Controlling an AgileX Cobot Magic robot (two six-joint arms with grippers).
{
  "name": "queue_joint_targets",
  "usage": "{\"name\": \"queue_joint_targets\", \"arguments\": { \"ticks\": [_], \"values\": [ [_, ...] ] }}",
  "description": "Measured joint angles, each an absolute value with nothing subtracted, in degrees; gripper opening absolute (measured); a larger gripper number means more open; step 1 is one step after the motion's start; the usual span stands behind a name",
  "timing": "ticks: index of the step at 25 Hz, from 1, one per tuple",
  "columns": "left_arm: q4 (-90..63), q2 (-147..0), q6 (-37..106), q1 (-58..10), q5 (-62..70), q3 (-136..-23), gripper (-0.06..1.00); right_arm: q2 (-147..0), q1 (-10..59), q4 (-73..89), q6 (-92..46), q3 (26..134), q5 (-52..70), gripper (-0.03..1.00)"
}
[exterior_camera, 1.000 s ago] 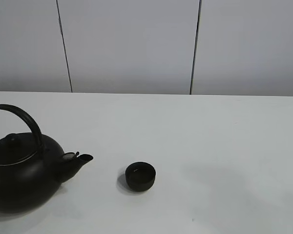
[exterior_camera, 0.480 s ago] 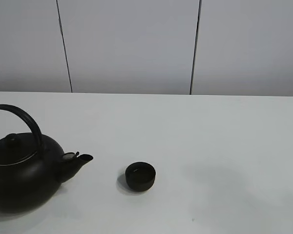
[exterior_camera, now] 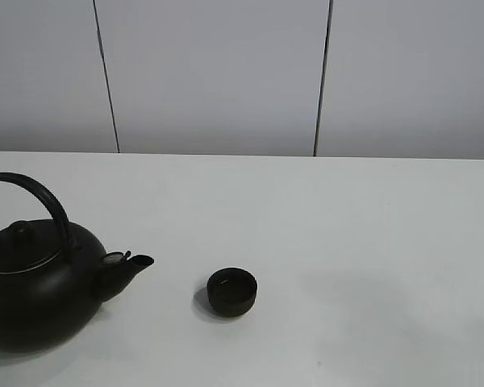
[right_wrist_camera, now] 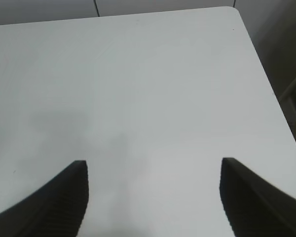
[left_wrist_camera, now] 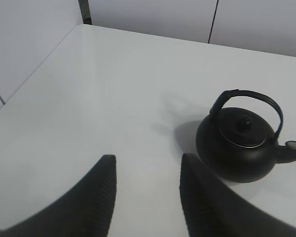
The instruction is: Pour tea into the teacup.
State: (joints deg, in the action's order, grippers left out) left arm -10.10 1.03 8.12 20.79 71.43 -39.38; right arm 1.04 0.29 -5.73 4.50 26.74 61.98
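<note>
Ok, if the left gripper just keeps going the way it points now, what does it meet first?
Probably bare table; the left gripper is open and the kettle sits off to one side of that line, though depth is unclear.

A matte-black teacup (exterior_camera: 232,291) and black kettle (exterior_camera: 34,290) sit on a plain white table (exterior_camera: 371,242).

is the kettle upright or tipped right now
Upright: the kettle sits flat on the table, handle arched overhead, spout short of the teacup.
</note>
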Motion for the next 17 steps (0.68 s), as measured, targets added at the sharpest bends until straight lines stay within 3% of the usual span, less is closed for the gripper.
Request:
{"name": "queue_joint_targets", "arguments": {
  "ticks": [17],
  "values": [
    [-6.0, 1.0, 7.9, 5.3, 65.8, -28.0, 0.31, 1.0, 0.3, -5.7, 4.5, 26.7, 62.0, 0.51]
  ]
}}
